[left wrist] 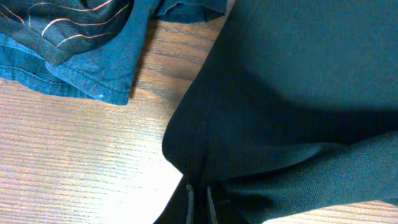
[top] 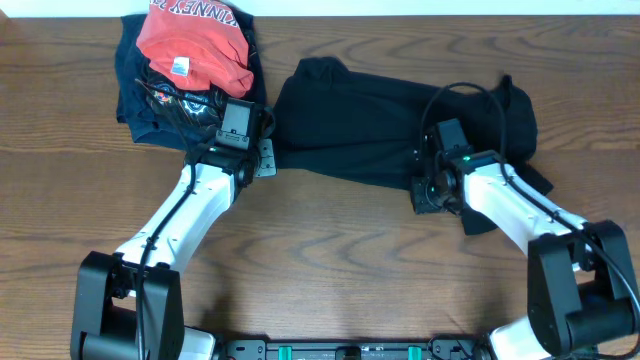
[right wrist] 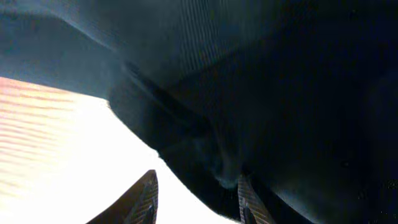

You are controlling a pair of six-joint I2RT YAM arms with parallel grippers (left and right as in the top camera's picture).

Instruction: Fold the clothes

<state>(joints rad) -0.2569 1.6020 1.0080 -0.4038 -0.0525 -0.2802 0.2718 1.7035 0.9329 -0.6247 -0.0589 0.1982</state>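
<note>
The clothes (top: 390, 120) include one large black garment, spread crumpled across the middle and right of the table. My left gripper (top: 262, 158) sits at its left edge. In the left wrist view, that gripper (left wrist: 199, 202) is shut on a pinched fold of the black fabric (left wrist: 298, 93). My right gripper (top: 424, 196) is at the garment's lower edge. In the right wrist view, its fingers (right wrist: 149, 196) stand apart around the hem of the black cloth (right wrist: 280, 81). The hem lies against the right finger, with a gap beside the left one.
A folded red shirt (top: 195, 45) with white lettering lies on a navy shirt (top: 150, 95) at the back left, close to my left gripper. The navy shirt's hem (left wrist: 74, 50) shows in the left wrist view. Bare wooden table (top: 330, 260) spreads in front.
</note>
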